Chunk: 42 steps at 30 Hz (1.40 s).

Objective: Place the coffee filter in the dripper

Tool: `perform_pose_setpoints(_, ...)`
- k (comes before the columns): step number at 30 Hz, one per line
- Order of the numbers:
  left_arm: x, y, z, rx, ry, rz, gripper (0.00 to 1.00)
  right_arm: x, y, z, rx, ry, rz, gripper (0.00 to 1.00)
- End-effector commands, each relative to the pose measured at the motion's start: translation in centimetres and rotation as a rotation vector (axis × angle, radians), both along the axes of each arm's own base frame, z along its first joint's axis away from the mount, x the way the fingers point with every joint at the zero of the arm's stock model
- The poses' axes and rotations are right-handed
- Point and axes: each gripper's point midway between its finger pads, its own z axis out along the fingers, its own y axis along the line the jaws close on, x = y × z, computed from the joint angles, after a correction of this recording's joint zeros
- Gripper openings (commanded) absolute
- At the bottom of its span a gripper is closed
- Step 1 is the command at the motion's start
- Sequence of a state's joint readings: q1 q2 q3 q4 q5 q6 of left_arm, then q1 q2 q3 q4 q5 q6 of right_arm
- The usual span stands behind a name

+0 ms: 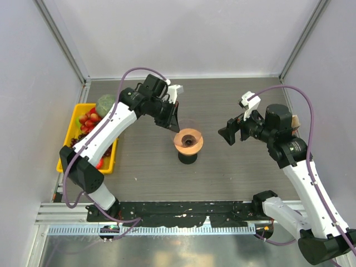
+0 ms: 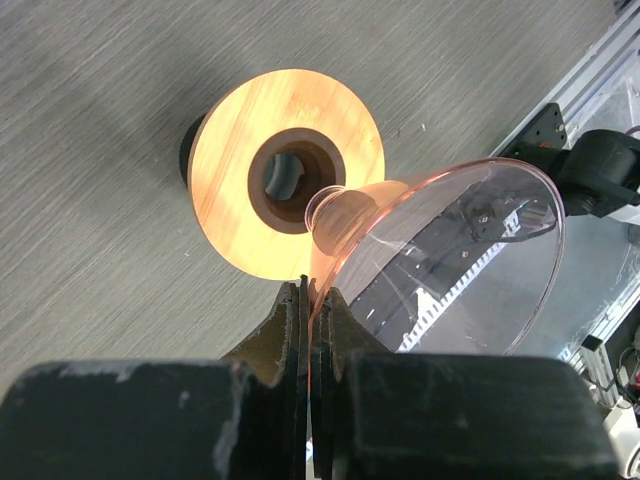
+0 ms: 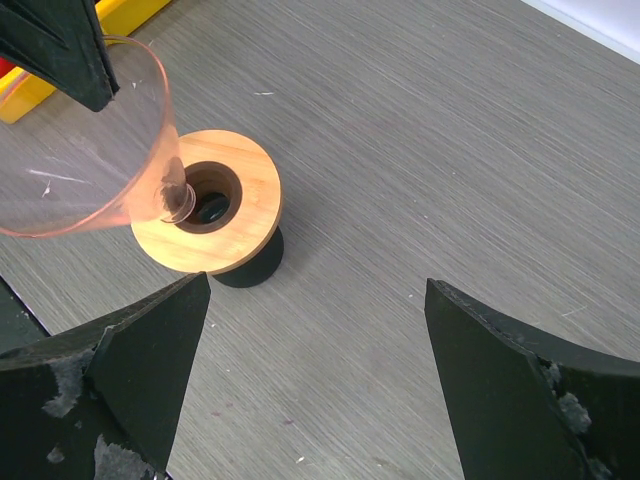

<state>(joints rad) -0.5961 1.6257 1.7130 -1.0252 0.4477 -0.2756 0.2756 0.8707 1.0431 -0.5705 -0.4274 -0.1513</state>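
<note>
While left pincer point(image 2: 308, 300) clamps the coffee filter by its part-hidden rim, right pincer point(image 3: 318, 285) gapes.

worktop point(image 1: 239, 167): grey wood-grain, matte | left edge: yellow bin point(image 1: 67, 142) lying on it, red fruit point(image 1: 89, 119) inside, green round thing point(image 1: 104, 103) at its far end | centre: black base point(image 3: 255, 272) standing upright, round wooden disc point(image 3: 235, 225) with dark centre hole resting on top

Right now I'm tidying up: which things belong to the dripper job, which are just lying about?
Job: clear coffee filter in left fingers; wooden ring on black base.
Lying about: yellow bin of fruit.
</note>
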Motion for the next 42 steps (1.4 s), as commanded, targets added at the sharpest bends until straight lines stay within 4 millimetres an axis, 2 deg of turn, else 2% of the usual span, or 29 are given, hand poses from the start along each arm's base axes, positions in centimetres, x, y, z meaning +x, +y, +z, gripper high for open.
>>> perform_pose_setpoints(1,0.3,-0.8,1.6,-0.037,-0.034,-0.029,0.02,0.4,0.1,0.9,0.022,-0.041,-0.01,0.96)
perform_pose_setpoints(23,2.2,-1.4,-0.6,0.029,-0.019,-0.017,0.08,0.1,0.1,0.3,0.021,-0.039,-0.004,0.96)
perform_pose_setpoints(27,2.2,-1.5,-0.9,0.032,-0.011,-0.02,0.14,0.1,0.1,0.2,0.021,-0.038,-0.001,0.95)
perform_pose_setpoints(30,2.1,-1.6,-0.8,0.023,-0.008,-0.021,0.25,0.1,0.1,0.2,0.02,-0.035,-0.001,0.96)
perform_pose_setpoints(35,2.2,-1.1,0.9,0.014,-0.057,-0.012,0.51,0.1,0.3,0.3,0.027,-0.031,0.009,0.95)
perform_pose_setpoints(38,2.2,0.0,2.5,-0.008,-0.096,0.0,0.54,-0.2,0.9,0.7,0.044,-0.026,0.04,0.95)
perform_pose_setpoints(39,2.3,0.5,3.2,-0.025,-0.112,0.009,0.58,-0.3,1.1,0.7,0.053,-0.023,0.049,0.96)
perform_pose_setpoints(42,2.9,2.1,5.6,-0.108,-0.173,0.058,0.58,-0.1,1.7,1.2,0.078,-0.025,0.073,0.96)
